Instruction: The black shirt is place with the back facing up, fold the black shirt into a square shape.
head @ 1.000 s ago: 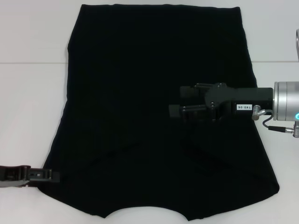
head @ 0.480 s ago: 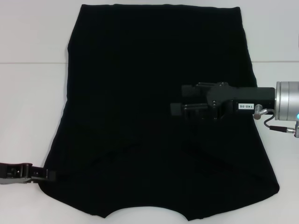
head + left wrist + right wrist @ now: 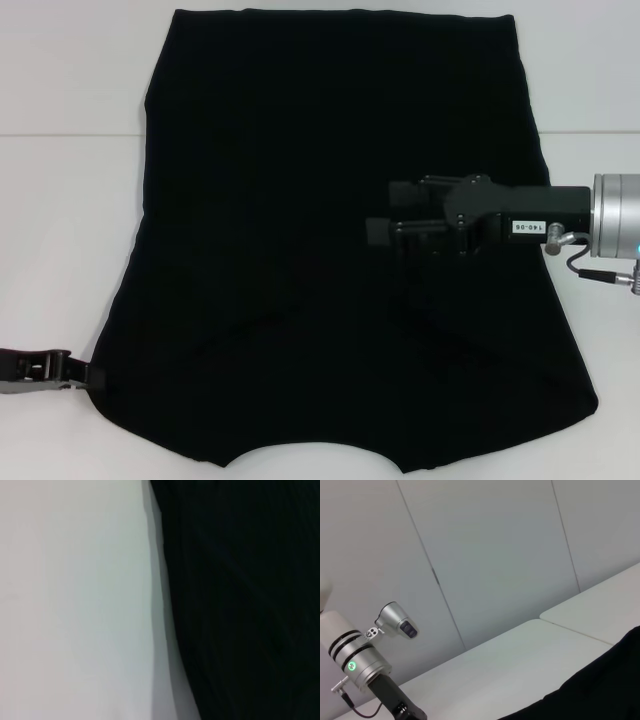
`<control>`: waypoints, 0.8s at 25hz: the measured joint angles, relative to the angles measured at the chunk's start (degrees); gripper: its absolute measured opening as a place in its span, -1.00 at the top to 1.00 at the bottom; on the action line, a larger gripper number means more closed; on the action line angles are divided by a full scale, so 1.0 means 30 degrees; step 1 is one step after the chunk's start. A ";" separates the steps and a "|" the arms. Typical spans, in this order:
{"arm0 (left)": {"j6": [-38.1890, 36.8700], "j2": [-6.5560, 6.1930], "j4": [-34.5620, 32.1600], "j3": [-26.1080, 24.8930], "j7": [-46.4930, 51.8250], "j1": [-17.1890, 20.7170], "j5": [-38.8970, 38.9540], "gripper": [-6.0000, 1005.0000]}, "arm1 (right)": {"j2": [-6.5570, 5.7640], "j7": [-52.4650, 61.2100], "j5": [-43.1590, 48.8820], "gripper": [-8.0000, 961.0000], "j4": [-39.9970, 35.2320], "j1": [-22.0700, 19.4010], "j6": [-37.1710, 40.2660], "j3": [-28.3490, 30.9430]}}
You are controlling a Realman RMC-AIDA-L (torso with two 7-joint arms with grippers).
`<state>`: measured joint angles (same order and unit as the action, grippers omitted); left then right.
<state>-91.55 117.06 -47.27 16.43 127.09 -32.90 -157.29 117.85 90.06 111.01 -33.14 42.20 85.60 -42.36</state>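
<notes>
Since the earlier head frames, my left gripper (image 3: 88, 375) has slid back toward the left edge of view, and its tip now sits right at the shirt's near-left border instead of reaching over the cloth. My right gripper (image 3: 385, 215) has barely shifted. I see the black shirt (image 3: 330, 180) spread flat on the white table (image 3: 60, 250), covering most of the work area, with its curved neck notch at the near edge. Relative to the right gripper, the shirt lies directly beneath and extends on all sides; the fingers (image 3: 380, 233) stand apart with nothing between them, and I cannot tell whether they touch the fabric. For the left gripper I cannot tell how wide it stands or whether it pinches the hem. Its wrist camera shows the shirt (image 3: 240, 600) edge against bare table (image 3: 75, 600). From the right wrist camera I see a corner of shirt (image 3: 600, 695), the table (image 3: 520, 665), and the left arm (image 3: 365, 665) far off.
</notes>
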 joint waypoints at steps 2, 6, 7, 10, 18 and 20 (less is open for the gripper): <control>0.0040 -0.0010 -0.0006 -0.0062 -0.0020 -0.0028 0.0030 0.75 | -0.0083 0.0173 0.0050 -0.83 0.0024 -0.0045 -0.0061 0.0001; 0.0112 -0.0060 -0.0027 -0.0174 -0.0068 -0.0042 0.0378 0.90 | -0.0505 0.1455 0.0274 -0.83 0.0122 -0.0273 -0.0397 -0.0136; 0.0101 -0.0061 -0.0027 -0.0180 -0.0084 -0.0041 0.0465 0.90 | -0.0649 0.1951 0.0421 -0.83 0.0091 -0.0376 -0.0476 -0.0176; -0.0009 -0.0022 -0.0014 -0.0212 -0.0220 0.0022 0.0854 0.90 | -0.1258 0.3988 0.1597 -0.83 -0.0054 -0.0727 -0.0322 -0.0196; -0.0087 0.0069 -0.0002 -0.0354 -0.0725 0.0266 0.1424 0.90 | -0.3454 0.8408 0.4326 -0.83 -0.0086 -0.2346 0.2089 -0.0009; -0.0057 0.0075 -0.0003 -0.0360 -0.0806 0.0319 0.1585 0.90 | -0.3807 0.8832 0.4371 -0.83 -0.0127 -0.2850 0.2469 -0.0007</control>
<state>-91.72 117.28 -47.28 15.35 124.67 -31.94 -152.53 106.43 116.56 124.12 -33.52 33.65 93.01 -42.38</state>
